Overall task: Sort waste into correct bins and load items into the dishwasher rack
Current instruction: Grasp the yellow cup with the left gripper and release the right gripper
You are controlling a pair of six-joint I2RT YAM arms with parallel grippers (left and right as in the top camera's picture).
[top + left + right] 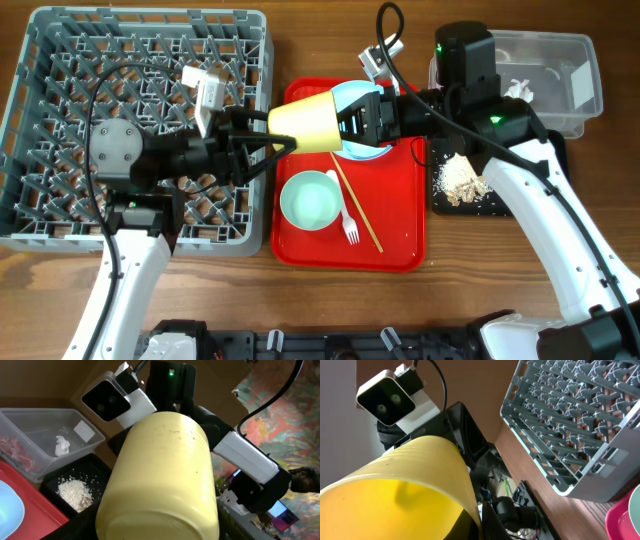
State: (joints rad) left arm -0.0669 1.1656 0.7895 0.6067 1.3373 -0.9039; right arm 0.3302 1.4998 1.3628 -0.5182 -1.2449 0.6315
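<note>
Over tray (395,225), arms (165,155) (455,110) meet at cup (305,122).

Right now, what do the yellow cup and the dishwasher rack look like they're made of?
Yellow cup: probably plastic, opaque with a matte finish; thin wall at the rim, faint scuff specks on the side. Dishwasher rack: moulded grey plastic, dull sheen; one even colour, with a lattice and upright pegs.

Yellow cup (160,480) filling the middle, base toward the lens. Behind the cup, black right arm (172,382) with white wrist camera (112,400). Left of the cup, clear tub (30,422) holding white paper scrap (61,446) and red wrapper (17,450). Nearer the cup, black tray (97,467) with beige crumbs (75,492). Lower left of the cup, red tray (30,510) corner, pale bowl (9,512) edge.
</note>
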